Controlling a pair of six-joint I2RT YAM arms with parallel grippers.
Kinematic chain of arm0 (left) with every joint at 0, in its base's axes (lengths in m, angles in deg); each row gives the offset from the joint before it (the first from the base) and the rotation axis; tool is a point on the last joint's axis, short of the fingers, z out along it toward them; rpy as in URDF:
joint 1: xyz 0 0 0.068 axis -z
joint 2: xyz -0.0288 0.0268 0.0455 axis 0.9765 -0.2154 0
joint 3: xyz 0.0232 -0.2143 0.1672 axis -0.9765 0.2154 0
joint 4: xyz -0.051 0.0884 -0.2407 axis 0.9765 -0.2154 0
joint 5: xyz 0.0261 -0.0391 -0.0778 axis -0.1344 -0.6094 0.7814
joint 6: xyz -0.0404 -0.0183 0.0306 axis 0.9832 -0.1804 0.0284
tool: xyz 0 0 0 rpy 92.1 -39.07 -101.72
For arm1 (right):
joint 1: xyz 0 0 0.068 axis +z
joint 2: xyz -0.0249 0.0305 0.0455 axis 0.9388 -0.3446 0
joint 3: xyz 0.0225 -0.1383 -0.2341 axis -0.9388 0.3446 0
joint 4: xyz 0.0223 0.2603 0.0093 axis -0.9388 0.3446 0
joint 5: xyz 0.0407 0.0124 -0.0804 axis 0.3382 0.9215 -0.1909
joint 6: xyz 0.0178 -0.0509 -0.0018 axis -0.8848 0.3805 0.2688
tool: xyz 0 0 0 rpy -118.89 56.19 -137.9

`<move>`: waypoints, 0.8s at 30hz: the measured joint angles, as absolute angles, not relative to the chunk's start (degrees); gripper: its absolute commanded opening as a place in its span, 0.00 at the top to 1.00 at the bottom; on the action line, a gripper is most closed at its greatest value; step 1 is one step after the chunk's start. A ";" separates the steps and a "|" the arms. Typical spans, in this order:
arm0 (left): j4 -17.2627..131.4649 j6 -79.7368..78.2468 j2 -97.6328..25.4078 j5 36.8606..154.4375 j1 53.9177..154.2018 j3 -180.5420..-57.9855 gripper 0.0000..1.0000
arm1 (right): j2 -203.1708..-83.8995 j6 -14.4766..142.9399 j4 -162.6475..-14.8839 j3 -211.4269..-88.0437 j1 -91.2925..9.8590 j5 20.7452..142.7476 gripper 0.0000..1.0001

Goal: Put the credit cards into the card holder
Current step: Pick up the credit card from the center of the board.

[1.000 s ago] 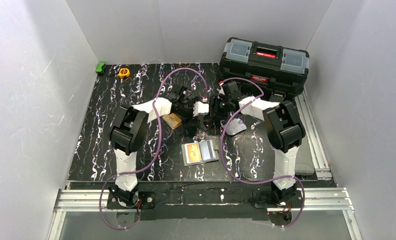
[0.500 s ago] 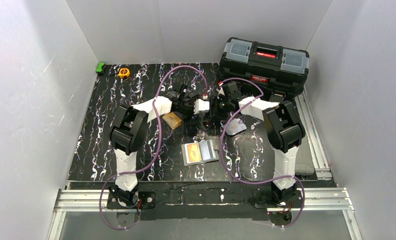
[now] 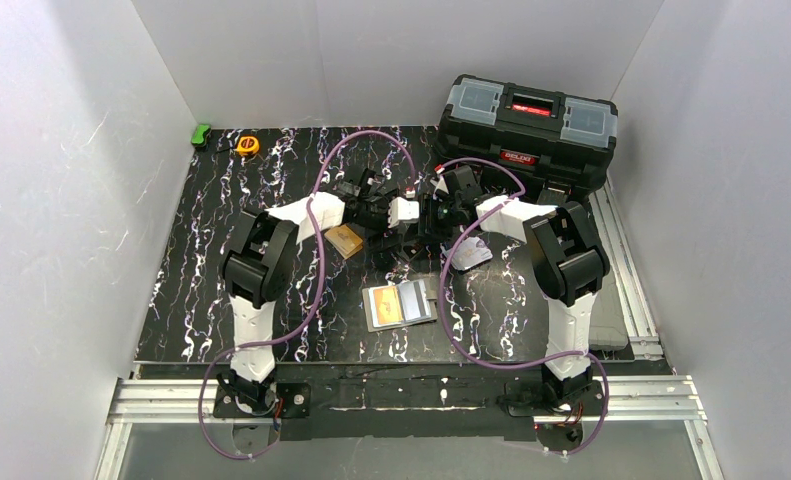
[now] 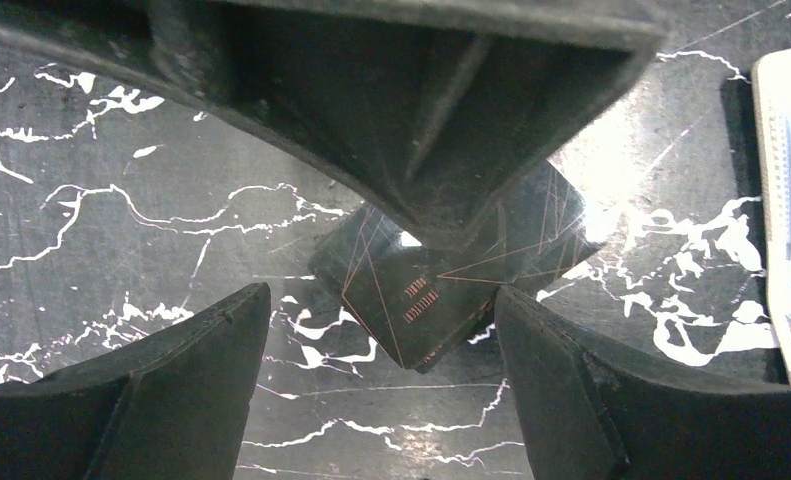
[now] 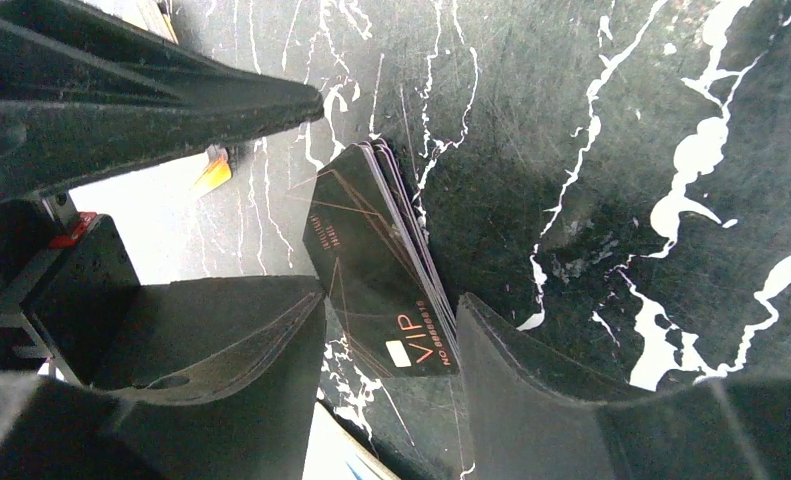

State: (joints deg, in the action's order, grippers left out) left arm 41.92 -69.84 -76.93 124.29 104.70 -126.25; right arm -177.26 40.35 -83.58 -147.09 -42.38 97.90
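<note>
Top external: card holder lies open on the tabletop, an orange and a grey card showing inside. Both arms reach inward, meeting beyond it. Left wrist: my left tool gapes wide, empty, over the dark credit cards. Right wrist: right tool spread apart, straddling that stack, gripping nothing.

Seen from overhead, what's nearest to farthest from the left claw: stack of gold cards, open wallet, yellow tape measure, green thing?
From the left gripper:
1. Small stack of gold cards, just to its left.
2. Open grey-brown card holder, toward the bases.
3. Round yellow tape measure, far left.
4. Small green object, far-left corner.
</note>
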 measured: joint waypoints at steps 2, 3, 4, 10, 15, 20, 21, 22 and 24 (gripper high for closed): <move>42.16 -69.47 -77.50 124.27 104.70 -126.95 0.19 | -177.26 40.06 -84.04 -146.79 -42.40 98.25 0.42; 42.22 -69.27 -77.70 124.27 104.70 -127.17 0.19 | -177.26 39.93 -84.34 -146.63 -42.40 98.33 0.42; 42.24 -69.23 -77.74 124.27 104.67 -127.19 0.19 | -177.26 39.85 -84.48 -146.59 -42.40 98.44 0.42; 42.62 -68.86 -77.78 124.25 104.70 -127.21 0.19 | -177.26 39.76 -85.04 -146.35 -42.40 98.73 0.42; 42.59 -68.42 -78.29 124.40 104.65 -127.71 0.19 | -177.26 39.74 -85.18 -146.26 -42.40 98.75 0.42; 42.55 -67.74 -79.14 124.47 104.61 -128.81 0.21 | -176.78 39.17 -87.25 -144.71 -42.64 99.10 0.43; 42.57 -67.61 -79.44 124.51 104.56 -129.24 0.21 | -176.56 39.01 -87.75 -144.21 -42.77 99.14 0.43; 42.68 -67.55 -79.60 124.51 104.52 -129.51 0.21 | -176.34 38.77 -88.30 -143.66 -42.91 99.19 0.43; 43.05 -67.11 -80.12 124.51 104.46 -130.10 0.21 | -175.86 38.40 -89.13 -142.63 -43.19 99.43 0.43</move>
State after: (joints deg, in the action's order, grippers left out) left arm 43.05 -67.11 -80.12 124.51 104.46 -130.10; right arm -175.86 38.40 -89.13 -142.63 -43.19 99.43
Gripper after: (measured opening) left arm 0.792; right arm 0.576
